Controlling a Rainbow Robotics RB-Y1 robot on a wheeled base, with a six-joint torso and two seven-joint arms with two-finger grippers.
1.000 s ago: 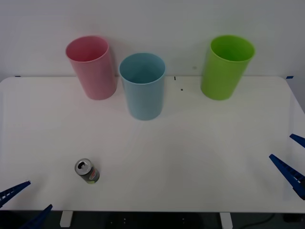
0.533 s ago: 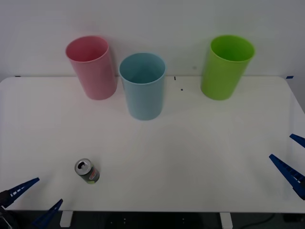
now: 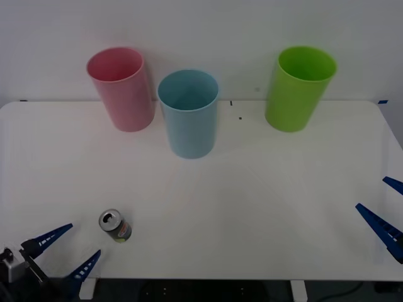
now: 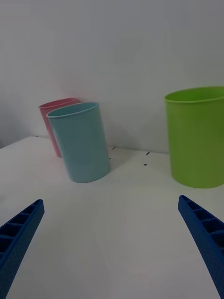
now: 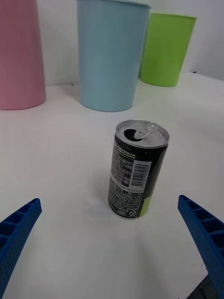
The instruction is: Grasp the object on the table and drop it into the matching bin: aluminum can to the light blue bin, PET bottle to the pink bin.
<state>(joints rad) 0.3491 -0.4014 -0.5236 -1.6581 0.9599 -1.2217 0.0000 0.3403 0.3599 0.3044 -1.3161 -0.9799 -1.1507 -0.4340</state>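
Dark aluminum can (image 5: 136,170) upright on table (image 3: 264,207), left end effector (image 3: 68,248) wide open (empty) just beside it, right end effector (image 3: 385,204) open, idle

Overhead front view, low wrist views

wall (image 3: 201,25): plain white, bare | surface (image 3: 264,207): white top, rounded corners, butts against wall | marks: two small dark specks (image 3: 235,110) near far edge | under front edge: dark floor, white legs (image 3: 87,288) | light: even, soft shadows
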